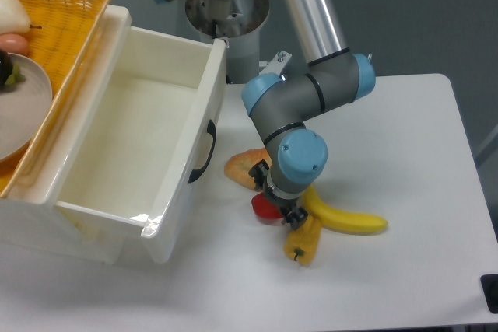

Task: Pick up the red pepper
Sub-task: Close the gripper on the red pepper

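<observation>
1. The red pepper (pixel 265 209) sits on the white counter (pixel 405 161), a bit below the middle of the frame, just right of the drawer's front corner. Only its left part shows; the rest is hidden under the arm's wrist.
2. The tool (pixel 277 209) is right down at the pepper, coming in from above. Its dark fingers (pixel 294 215) are mostly covered by the blue wrist cap, but they're open, not clenched on the pepper. Looks like it's touching or nearly so, but can't say for sure.
3. The yellow-orange pepper (pixel 303 242) lies just below and right of the red one, dark stem end pointing toward the bottom of the frame.
4. The banana (pixel 346 219) stretches off to the right from under the wrist, and its near end seems to touch the yellow-orange pepper.
5. An orange, bread-looking thing (pixel 243 166) lies just above the red pepper, partly behind the tool.
6. A white open drawer (pixel 124 153) fills the left half, dark handle (pixel 204 152) on its front facing the arm.
7. A wicker basket (pixel 66 13) sits at the upper left, with a plate (pixel 23 110) and some food on it.
</observation>
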